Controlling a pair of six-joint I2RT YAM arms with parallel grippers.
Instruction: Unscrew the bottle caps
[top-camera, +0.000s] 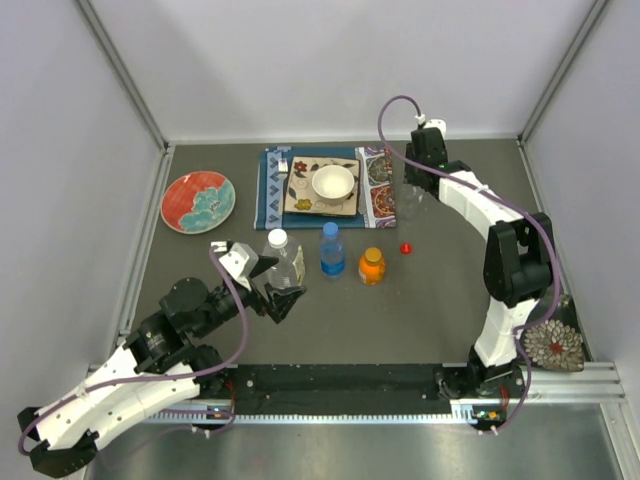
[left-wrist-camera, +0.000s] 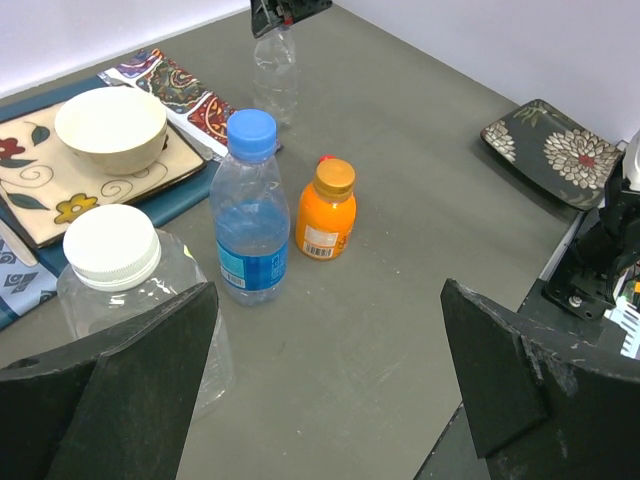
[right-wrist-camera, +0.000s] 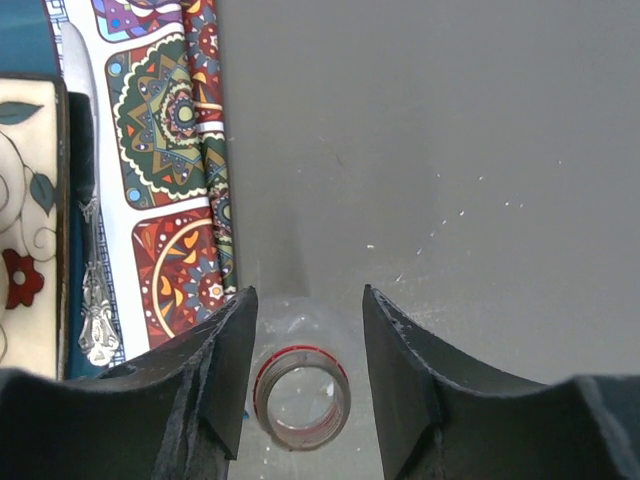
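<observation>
The right gripper (right-wrist-camera: 307, 295), fingers spread, straddles the uncapped slim clear plastic bottle (right-wrist-camera: 300, 352) at two o'clock, while the left gripper (left-wrist-camera: 328, 288) gapes wide.

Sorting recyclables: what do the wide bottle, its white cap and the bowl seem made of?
Wide bottle: thin clear plastic, see-through walls. White cap: matte plastic, ribbed edge. Bowl: probably glazed ceramic, thick cream rim with soft sheen; could be melamine.
</observation>
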